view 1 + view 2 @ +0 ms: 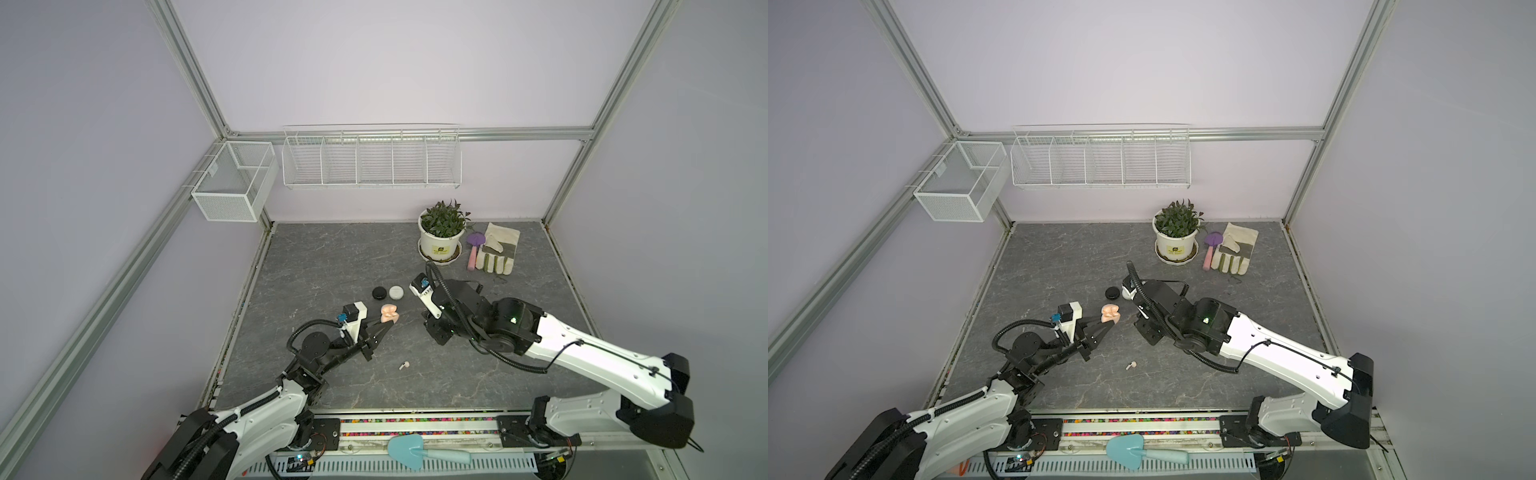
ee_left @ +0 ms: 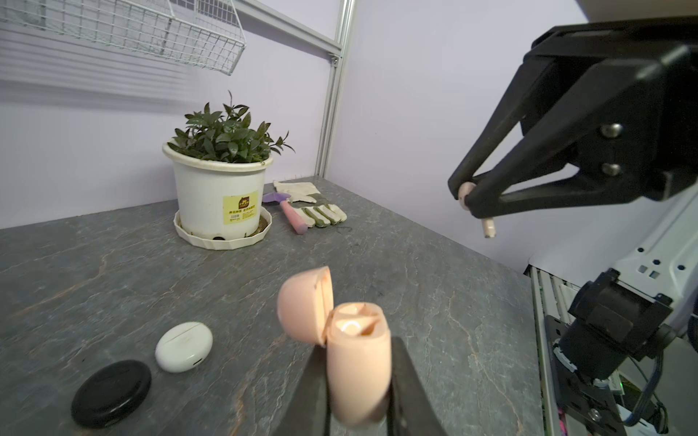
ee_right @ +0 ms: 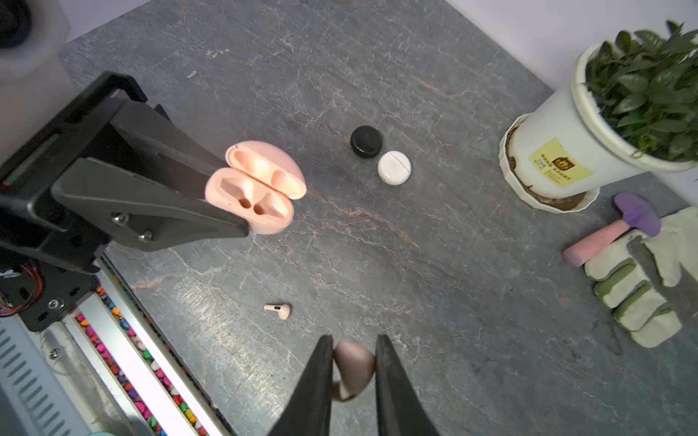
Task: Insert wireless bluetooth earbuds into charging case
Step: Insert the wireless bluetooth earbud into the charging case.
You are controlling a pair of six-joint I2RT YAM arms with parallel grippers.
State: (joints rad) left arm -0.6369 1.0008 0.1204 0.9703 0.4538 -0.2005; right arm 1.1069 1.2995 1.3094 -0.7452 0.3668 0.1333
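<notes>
Over grey marbled tabletop, left gripper clamps the open pink charging case, right gripper pinches a pink earbud; probably wants stem lined over an empty socket first.

Colours noted.
Charging case, held earbud, loose earbud seen pale pink; black puck; white puck; table grey-veined.

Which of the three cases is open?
The pink case in the left hand: its lid is flipped back. The black case and white case lie shut on the table.
</notes>
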